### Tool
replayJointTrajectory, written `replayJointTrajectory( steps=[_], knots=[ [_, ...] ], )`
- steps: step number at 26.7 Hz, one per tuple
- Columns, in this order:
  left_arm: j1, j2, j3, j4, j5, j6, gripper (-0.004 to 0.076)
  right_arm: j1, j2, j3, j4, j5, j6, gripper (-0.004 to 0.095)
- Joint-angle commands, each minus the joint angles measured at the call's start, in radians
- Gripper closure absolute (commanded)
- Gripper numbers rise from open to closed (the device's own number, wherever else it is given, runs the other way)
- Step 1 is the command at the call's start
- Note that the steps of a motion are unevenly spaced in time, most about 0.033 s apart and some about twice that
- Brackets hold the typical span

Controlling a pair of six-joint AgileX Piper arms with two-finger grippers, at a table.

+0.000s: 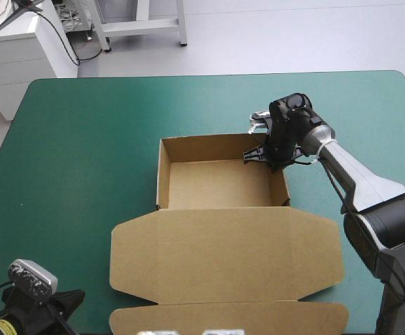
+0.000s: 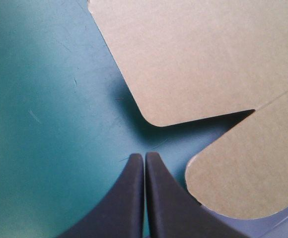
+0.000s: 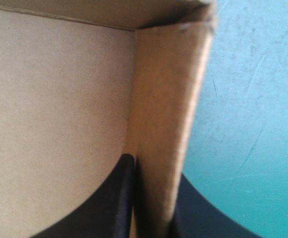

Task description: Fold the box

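One brown cardboard box [image 1: 216, 185], a cut sheet standing as an open tray with its lid flat, sits mid-table on the teal-green table cover [image 1: 84, 139], a bit right of centre. The tray opens upward and its long axis runs left-right, parallel to the table's far edge. Walls are up on the far, left and right sides. The lid [image 1: 223, 255] lies flat toward the near edge and is wider than the tray. One tuck flap [image 1: 223, 317] lies beyond it at the near edge. The board is plain brown on every face that shows.

Two grippers. The right gripper [image 1: 267, 159] is at the tray's far-right corner, clamped on the right wall [image 3: 164, 99]. One black finger [image 3: 116, 198] is inside the tray, the other is outside, and the board is pinched between them. The corner stands just ahead of the tips.

The left gripper [image 2: 144, 156] is low by the near-left corner of the table, fingers pressed together and holding nothing. Its tips point at the notch between two rounded board corners, the lid's [image 2: 149, 116] and the flap's [image 2: 198, 168], near both and apart from them. The tips don't touch the cover.
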Motion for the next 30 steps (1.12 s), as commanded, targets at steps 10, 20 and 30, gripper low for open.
replayJointTrajectory(
  steps=[10,20,30],
  knots=[
    [-0.005,-0.049,-0.011,-0.014,-0.021,-0.002,0.0732,0.0,-0.019,-0.02,-0.02,0.022,0.047,0.0912],
    [-0.005,-0.049,0.031,-0.018,-0.008,-0.002,0.0732,0.0,-0.021,-0.02,-0.057,0.022,0.089,0.0912],
    [-0.005,-0.049,0.031,-0.018,-0.008,-0.002,0.0732,-0.304,-0.116,-0.029,-0.113,0.022,0.021,0.0912]
  ],
)
